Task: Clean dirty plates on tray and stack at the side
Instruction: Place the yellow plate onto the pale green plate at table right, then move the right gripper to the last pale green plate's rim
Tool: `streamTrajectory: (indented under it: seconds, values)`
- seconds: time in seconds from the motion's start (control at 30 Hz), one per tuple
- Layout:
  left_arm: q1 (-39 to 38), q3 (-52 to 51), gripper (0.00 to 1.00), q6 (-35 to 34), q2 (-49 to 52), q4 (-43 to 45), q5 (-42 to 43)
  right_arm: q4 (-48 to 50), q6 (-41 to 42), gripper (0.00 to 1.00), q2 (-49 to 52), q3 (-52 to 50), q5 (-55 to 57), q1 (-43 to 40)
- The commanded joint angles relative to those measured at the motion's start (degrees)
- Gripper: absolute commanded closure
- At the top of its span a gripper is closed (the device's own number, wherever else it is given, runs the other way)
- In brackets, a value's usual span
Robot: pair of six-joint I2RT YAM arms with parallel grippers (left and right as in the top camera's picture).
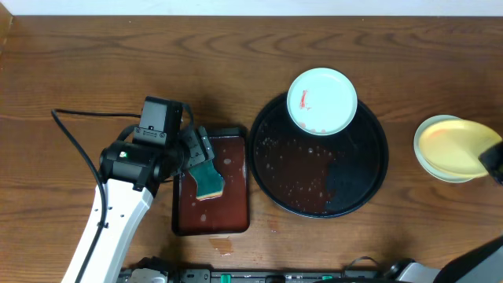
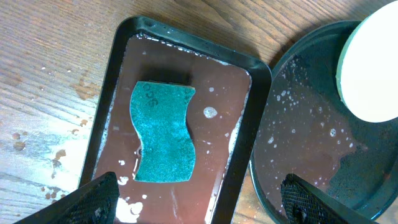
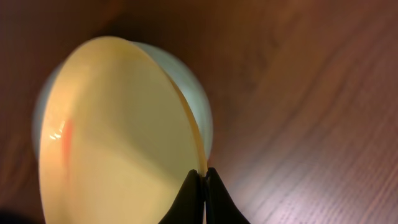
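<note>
The round black tray holds soapy water, and one mint-white plate with red smears rests on its far rim. At the table's right edge my right gripper is shut on the rim of the pale yellow plate, which lies tilted over another mint-white plate. In the right wrist view the fingers pinch the yellow plate, with the mint plate behind it. My left gripper is open and empty above the teal sponge.
The sponge lies in a rectangular red-brown tray of soapy water, left of the black tray. Water drops and foam wet the wood beside it. A black cable loops at the left.
</note>
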Motion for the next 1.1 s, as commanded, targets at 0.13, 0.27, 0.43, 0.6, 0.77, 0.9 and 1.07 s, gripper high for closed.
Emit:
streamTrajectory:
  seconds: [0.13,0.27,0.43,0.6,0.77,0.9,1.07]
  values:
    - [0.24,0.09,0.16,0.81,0.07,-0.09,0.50,4.20,-3.45,0.44,1.99,0.94,-16.37,0.33]
    - [0.24,0.09,0.16,0.81,0.07,-0.09,0.50,6.10,-6.73,0.40,-2.40,1.33,-26.56,7.02]
    - [0.24,0.09,0.16,0.81,0.07,-0.09,0.50,3.48,-9.99,0.45,-7.89,1.53,-24.96,22.36]
    - [0.24,0.09,0.16,0.81,0.07,-0.09,0.50,2.40,-11.98,0.50,-6.47,1.46,-13.62,39.10]
    - [0.24,0.09,0.16,0.81,0.07,-0.09,0.50,7.98,-12.46,0.47,-0.24,1.46,-2.40,48.50]
    - [0.24,0.09,0.16,0.79,0.07,-0.11,0.50,15.87,-14.69,0.47,7.41,1.46,-2.45,50.71]
    - [0.24,0.09,0.16,0.81,0.07,-0.09,0.50,23.65,-14.34,0.52,15.50,1.46,-1.38,50.58]
